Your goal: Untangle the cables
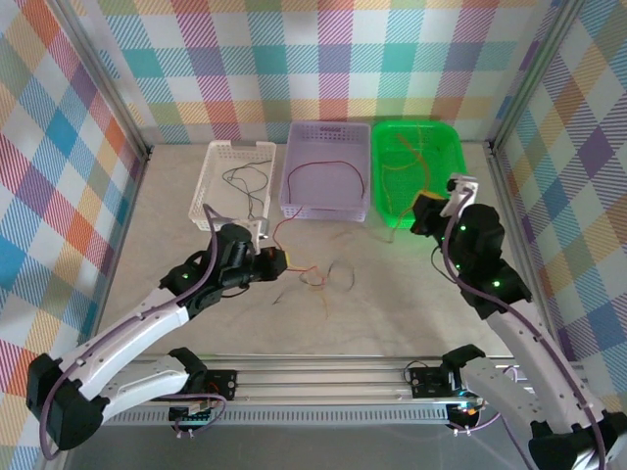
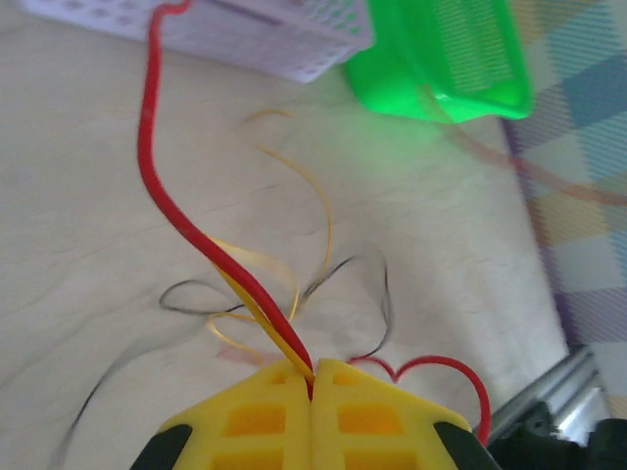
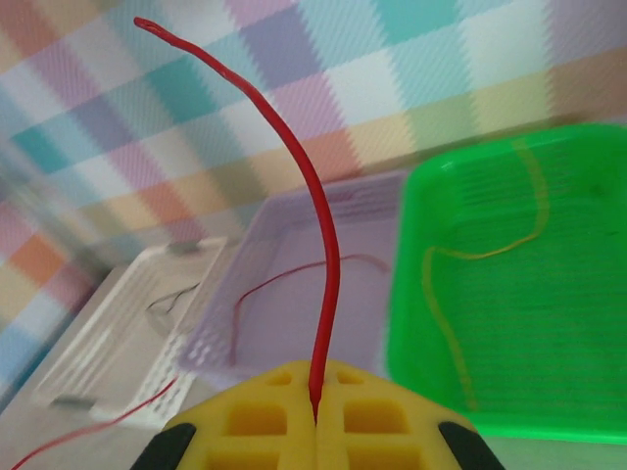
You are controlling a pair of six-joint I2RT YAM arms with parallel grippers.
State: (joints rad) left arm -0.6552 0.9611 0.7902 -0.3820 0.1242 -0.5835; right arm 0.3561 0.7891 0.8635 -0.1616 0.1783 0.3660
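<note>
Left gripper pinches red and seemingly yellow cables; right gripper pinches a red cable

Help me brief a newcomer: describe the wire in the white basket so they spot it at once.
Three baskets stand in a row at the table's far edge; the white basket is the leftmost. Inside lies a thin dark wire, looped, while the purple basket holds a red wire and the green basket a yellow wire.
</note>
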